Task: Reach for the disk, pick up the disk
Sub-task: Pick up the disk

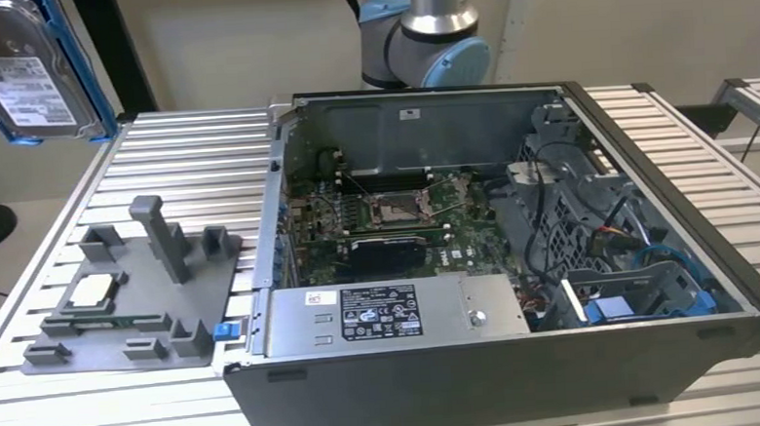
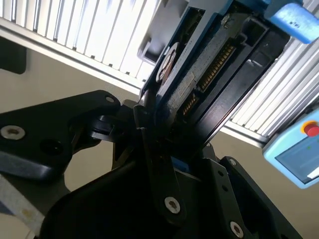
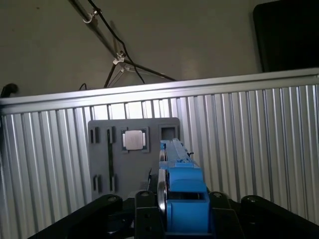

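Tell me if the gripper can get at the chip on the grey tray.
Probably not: the gripper is shut on the disk, though the chip on the tray lies uncovered.

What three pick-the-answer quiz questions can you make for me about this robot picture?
1. Where is the disk? A) on the floor B) up in the air, in the hand C) on the grey tray
2. What colour is the disk's bracket? A) blue B) red C) yellow
3. The computer case is: A) shut B) wrapped up C) open, insides showing

Answers: 1 B, the hand clamps it aloft. 2 A, blue edging shows in the exterior view. 3 C, its circuit board is visible.
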You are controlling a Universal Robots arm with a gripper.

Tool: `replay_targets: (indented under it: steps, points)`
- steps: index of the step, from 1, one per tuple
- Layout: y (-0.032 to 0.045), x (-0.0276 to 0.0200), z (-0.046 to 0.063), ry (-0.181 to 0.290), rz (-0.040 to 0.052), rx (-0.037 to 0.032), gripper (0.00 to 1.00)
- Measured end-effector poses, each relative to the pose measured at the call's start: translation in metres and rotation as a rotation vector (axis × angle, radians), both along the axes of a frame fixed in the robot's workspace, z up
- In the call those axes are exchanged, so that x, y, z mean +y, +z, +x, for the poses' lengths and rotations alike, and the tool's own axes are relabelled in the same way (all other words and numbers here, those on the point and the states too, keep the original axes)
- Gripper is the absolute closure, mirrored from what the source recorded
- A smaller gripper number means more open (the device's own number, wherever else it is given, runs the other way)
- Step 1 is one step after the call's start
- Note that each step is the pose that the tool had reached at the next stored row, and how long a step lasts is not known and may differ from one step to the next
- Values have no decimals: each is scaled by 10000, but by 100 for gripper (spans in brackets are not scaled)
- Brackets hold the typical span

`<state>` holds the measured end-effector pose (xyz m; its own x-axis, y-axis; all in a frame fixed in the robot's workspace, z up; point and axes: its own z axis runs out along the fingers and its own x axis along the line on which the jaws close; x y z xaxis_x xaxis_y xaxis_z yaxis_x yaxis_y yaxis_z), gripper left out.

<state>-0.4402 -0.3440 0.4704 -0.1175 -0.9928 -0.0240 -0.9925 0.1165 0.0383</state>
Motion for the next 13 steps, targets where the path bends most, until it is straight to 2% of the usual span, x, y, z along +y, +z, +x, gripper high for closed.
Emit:
replay_targets:
  steps: [5, 11, 13]
  points:
    - [115, 0, 0, 3, -7, 1, 100]
    - [122, 0, 0, 3, -13, 1, 100]
    - [152, 0, 0, 3, -14, 2, 100]
